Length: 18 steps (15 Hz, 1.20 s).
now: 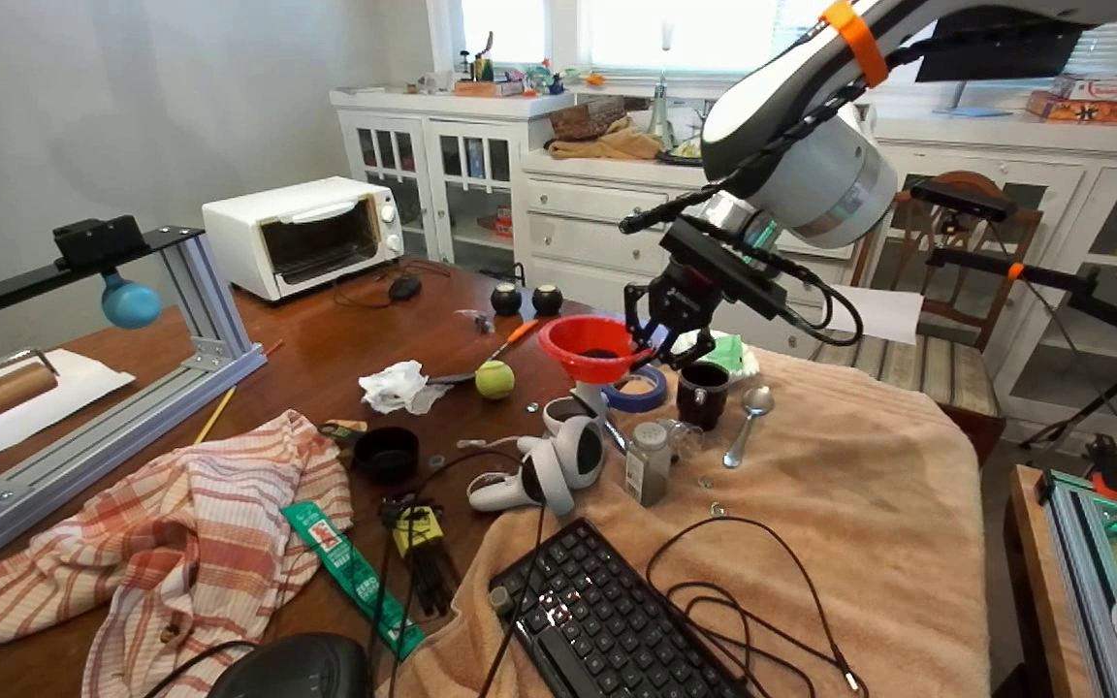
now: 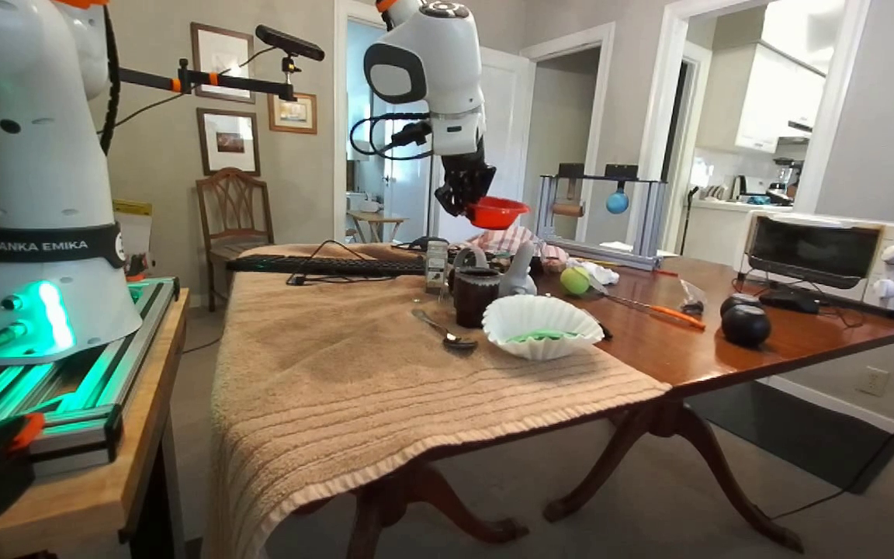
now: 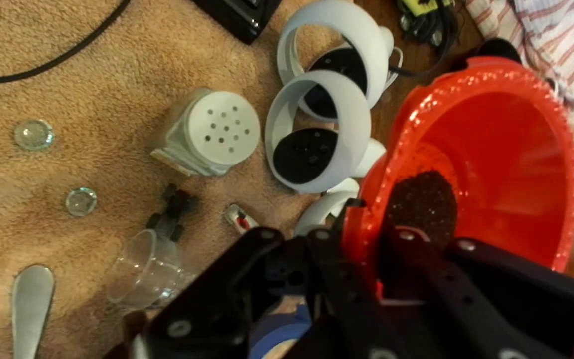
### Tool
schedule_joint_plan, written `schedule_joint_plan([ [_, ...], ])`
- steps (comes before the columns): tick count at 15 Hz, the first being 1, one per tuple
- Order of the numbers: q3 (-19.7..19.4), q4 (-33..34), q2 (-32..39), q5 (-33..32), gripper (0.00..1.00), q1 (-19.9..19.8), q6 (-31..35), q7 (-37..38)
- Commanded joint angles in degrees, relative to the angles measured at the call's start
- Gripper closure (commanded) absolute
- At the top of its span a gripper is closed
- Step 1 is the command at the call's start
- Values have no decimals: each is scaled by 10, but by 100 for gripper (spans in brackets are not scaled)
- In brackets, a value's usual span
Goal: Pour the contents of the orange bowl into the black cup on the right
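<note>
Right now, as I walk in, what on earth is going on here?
A robot arm holds a red-orange bowl above the table, its rim pinched in the end effector. Dark contents lie in the bottom. They're apparently meant for the black cup, which stands upright to one side; the bowl isn't over it yet.

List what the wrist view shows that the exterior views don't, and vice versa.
Wrist view only: the grainy texture of the dark contents in the orange bowl; at most a dark patch reads from outside. Also a small black piece beside the clear container, which I can't pick out elsewhere.

Exterior views only, both of them: white toaster oven, tennis ball, robot arm.

Shared by all: the tool gripping the bowl's rim, shaker, VR controllers, keyboard, spoon, striped cloth.
</note>
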Motion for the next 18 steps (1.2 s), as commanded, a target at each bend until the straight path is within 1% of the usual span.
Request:
schedule_joint_plan([
  [1,-8,-75,-50,44,98,6,69,20],
  [3,-12,-108,-65,23,98,8,104,53],
  [5,-12,-142,-83,-6,98,6,129,103],
  [7,-14,-167,-99,-19,98,1,134,137],
  [8,-13,-174,-108,-13,98,0,128,135],
  [9,-13,-141,-73,-1,94,0,124,107],
  [12,-13,-157,-91,-1,94,-1,124,115],
  [13,-13,-159,-93,-1,98,-1,124,116],
  [14,-14,-159,-85,-14,98,-4,132,119],
  [16,-26,-174,-88,-59,98,-17,136,133],
  [18,-39,-186,-98,-87,98,-30,136,123],
])
